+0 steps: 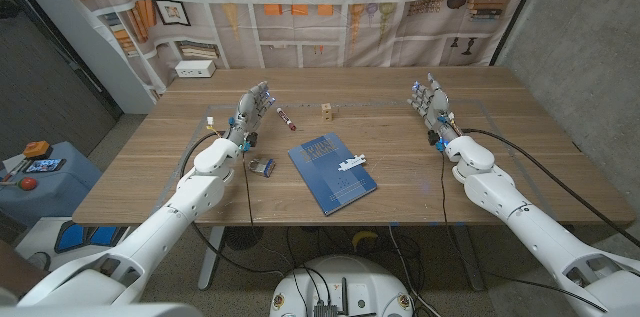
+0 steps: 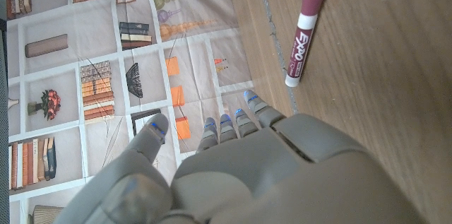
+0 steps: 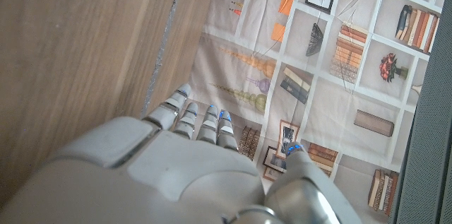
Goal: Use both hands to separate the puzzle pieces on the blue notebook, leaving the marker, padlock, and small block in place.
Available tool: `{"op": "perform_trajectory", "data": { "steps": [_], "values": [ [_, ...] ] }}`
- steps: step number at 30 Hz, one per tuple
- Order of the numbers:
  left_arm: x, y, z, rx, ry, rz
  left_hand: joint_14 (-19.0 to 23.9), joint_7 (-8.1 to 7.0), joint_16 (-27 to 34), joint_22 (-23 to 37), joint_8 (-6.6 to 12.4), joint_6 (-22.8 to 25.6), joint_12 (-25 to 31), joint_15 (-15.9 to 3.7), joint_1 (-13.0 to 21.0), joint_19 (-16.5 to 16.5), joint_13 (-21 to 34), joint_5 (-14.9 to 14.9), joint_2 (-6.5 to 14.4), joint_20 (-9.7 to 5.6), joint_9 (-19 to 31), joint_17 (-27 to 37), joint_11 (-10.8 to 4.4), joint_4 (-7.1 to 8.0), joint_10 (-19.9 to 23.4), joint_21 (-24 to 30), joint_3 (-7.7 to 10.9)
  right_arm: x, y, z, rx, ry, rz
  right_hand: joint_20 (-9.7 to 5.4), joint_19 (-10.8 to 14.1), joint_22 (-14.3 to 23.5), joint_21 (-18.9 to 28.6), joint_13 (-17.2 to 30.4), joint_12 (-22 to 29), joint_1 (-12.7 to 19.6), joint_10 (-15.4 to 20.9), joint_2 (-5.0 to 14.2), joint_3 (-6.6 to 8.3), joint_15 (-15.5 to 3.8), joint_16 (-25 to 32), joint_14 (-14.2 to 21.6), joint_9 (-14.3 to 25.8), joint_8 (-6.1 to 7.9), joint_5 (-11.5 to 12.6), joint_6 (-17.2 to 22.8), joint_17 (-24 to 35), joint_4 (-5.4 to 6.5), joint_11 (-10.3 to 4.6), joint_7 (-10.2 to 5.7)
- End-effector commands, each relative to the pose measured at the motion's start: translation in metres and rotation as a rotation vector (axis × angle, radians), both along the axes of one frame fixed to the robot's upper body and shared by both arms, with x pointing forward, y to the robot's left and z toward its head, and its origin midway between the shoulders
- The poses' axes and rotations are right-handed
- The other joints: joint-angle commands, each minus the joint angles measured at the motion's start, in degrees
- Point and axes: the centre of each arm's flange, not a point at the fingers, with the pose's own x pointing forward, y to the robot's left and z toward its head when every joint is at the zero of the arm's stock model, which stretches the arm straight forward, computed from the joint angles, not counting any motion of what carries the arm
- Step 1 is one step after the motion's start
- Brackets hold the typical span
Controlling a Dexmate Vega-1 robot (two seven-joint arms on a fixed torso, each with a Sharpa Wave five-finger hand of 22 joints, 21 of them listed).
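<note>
Joined puzzle pieces on a blue notebook, both hands empty and well apart from it.

The white puzzle pieces (image 1: pixel 350 163) lie linked together at the notebook's (image 1: pixel 331 174) right edge, mid-table. The padlock (image 1: pixel 262 165) sits just left of the notebook; the marker (image 1: pixel 285 117) and small block (image 1: pixel 326 110) lie behind it. The left hand (image 1: pixel 250 107) and right hand (image 1: pixel 429 101) hold nothing, fingers straight and a little apart, over the wooden table (image 1: pixel 150 172).

Both hands (image 1: pixel 252 107) (image 1: pixel 429 100) upright (empty)
</note>
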Motion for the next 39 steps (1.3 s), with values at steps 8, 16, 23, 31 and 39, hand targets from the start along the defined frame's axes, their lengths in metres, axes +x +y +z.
{"op": "perform_trajectory", "data": {
  "steps": [8,16,23,31,39],
  "values": [
    [-0.016,0.006,0.0,0.011,-0.023,0.026,0.29,-0.14,0.31,0.19,0.3,0.65,0.46,-1.06,-0.93,0.48,0.15,0.32,4.29,-0.34,0.2,0.17,-0.16,0.62,0.79,0.24,0.24,-0.005,0.011,0.004,-0.066,-0.026,-0.027,-0.35,0.22,0.06,0.31,0.24,0.49,0.61,1.0,0.56,0.69,-1.05,0.28,0.42,0.19,0.56,0.42,0.96,-0.48,-0.26,-0.45,-0.3],
    [-0.029,0.002,0.003,0.045,-0.016,0.047,0.44,-0.4,0.1,0.15,0.23,0.99,0.48,-1.36,-0.64,0.53,0.13,0.24,3.36,-0.59,0.17,-0.12,-0.43,-0.34,1.26,0.19,0.19,-0.006,0.011,0.008,-0.072,-0.048,-0.044,-0.6,0.3,0.05,0.37,0.2,0.45,1.08,1.09,0.79,0.98,-1.37,0.19,0.54,0.18,0.52,0.48,1.01,-0.94,-0.59,-0.46,-0.32],
    [-0.04,0.0,0.003,0.074,-0.031,0.064,1.02,-0.71,0.1,0.12,0.34,1.82,0.59,-1.8,-0.23,0.75,0.12,0.2,2.94,-0.66,0.15,-0.28,-0.71,-1.41,2.03,0.2,0.23,-0.005,0.013,0.005,-0.075,-0.043,-0.036,-0.72,0.29,0.04,0.38,0.18,0.41,1.17,1.08,0.79,1.03,-1.41,0.13,0.54,0.17,0.49,0.47,1.03,-1.15,-0.7,-0.5,-0.32],
    [-0.051,-0.006,0.005,0.142,-0.056,0.068,1.29,-0.65,0.1,0.14,0.32,2.3,0.72,-1.96,-0.11,0.89,0.12,0.29,3.66,-0.74,0.14,-0.21,-1.07,-1.55,2.84,0.21,0.62,-0.005,0.014,0.002,-0.085,-0.041,-0.02,-0.83,0.21,0.04,0.36,0.16,0.33,1.21,0.97,0.8,1.07,-1.37,0.07,0.49,0.16,0.44,0.44,0.98,-1.38,-0.78,-0.61,-0.29],
    [-0.061,-0.01,0.008,0.261,-0.082,0.119,1.47,-1.13,0.28,0.18,0.36,3.13,0.86,-2.41,-1.03,1.09,0.14,0.27,4.34,-0.91,0.16,0.22,-1.0,-0.35,4.01,0.26,0.6,-0.005,0.012,0.003,-0.093,-0.042,-0.023,-0.97,0.08,0.04,0.32,0.14,0.29,1.18,0.94,0.85,1.11,-1.41,0.04,0.49,0.16,0.36,0.42,0.83,-1.59,-0.81,-0.53,-0.11]
  ]
}}
